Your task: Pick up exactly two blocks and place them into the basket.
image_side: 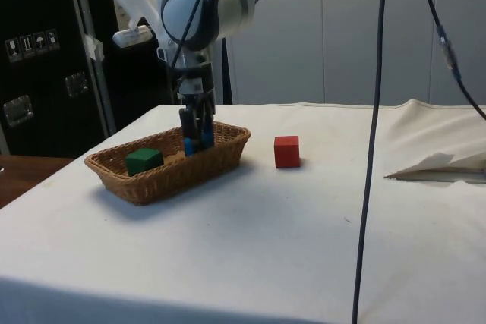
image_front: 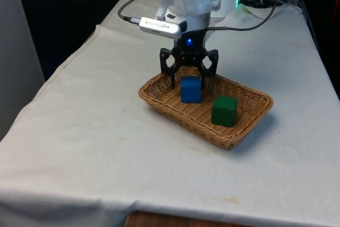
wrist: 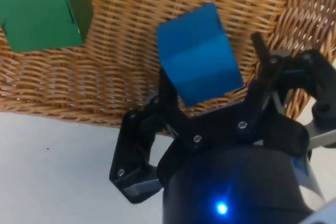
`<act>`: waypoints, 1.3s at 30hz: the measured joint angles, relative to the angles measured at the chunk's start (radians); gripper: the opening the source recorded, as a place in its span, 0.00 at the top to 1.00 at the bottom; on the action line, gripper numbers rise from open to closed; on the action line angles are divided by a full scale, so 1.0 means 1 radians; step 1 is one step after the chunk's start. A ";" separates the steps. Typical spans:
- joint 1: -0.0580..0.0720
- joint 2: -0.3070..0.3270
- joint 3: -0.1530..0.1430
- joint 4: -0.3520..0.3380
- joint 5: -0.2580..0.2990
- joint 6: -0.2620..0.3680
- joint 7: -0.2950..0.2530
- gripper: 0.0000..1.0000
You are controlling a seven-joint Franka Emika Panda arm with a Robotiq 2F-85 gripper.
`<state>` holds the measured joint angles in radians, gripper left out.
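Observation:
A wicker basket (image_front: 232, 141) (image_side: 171, 177) (wrist: 121, 72) sits mid-table. Inside it rest a green block (image_front: 224, 111) (image_side: 143, 161) (wrist: 42, 9) and a blue block (image_front: 191, 90) (image_side: 188, 146) (wrist: 199, 56). My gripper (image_front: 189, 82) (image_side: 196, 130) (wrist: 210, 59) reaches down into the basket and straddles the blue block. It is closed on the block. A red block (image_side: 286, 151) stands on the cloth just outside the basket, on the side away from the green block.
A black cable (image_side: 372, 149) hangs down in front of the side camera. A fold of cloth (image_side: 440, 166) rises at the side view's right. Cables (image_front: 249, 22) trail over the table by the robot's base.

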<state>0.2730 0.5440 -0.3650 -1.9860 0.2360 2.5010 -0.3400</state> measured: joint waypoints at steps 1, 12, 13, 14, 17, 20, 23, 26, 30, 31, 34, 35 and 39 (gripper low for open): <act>0.000 0.000 0.000 0.000 0.000 0.000 0.000 0.34; -0.002 0.000 0.000 0.000 0.000 0.000 -0.002 0.00; -0.002 0.000 0.000 0.000 0.000 0.000 -0.002 0.00; -0.002 -0.006 -0.003 0.003 0.000 -0.003 -0.007 0.00; -0.002 -0.020 -0.007 0.004 0.000 -0.015 -0.015 0.00; -0.001 -0.048 -0.011 0.003 -0.004 -0.042 -0.022 0.00; 0.003 -0.080 -0.011 -0.003 -0.016 -0.062 -0.025 0.00; 0.004 -0.086 -0.010 -0.004 -0.021 -0.066 -0.025 0.00; 0.012 -0.110 -0.007 0.000 -0.038 -0.091 -0.026 0.00; 0.013 -0.112 -0.007 0.003 -0.041 -0.096 -0.026 0.00; 0.017 -0.115 -0.006 0.018 -0.045 -0.116 -0.032 0.00; 0.018 -0.115 -0.006 0.024 -0.045 -0.125 -0.035 0.00; 0.024 -0.126 -0.005 0.039 -0.048 -0.150 -0.042 0.00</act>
<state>0.2970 0.4180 -0.3700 -1.9470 0.1880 2.3510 -0.3820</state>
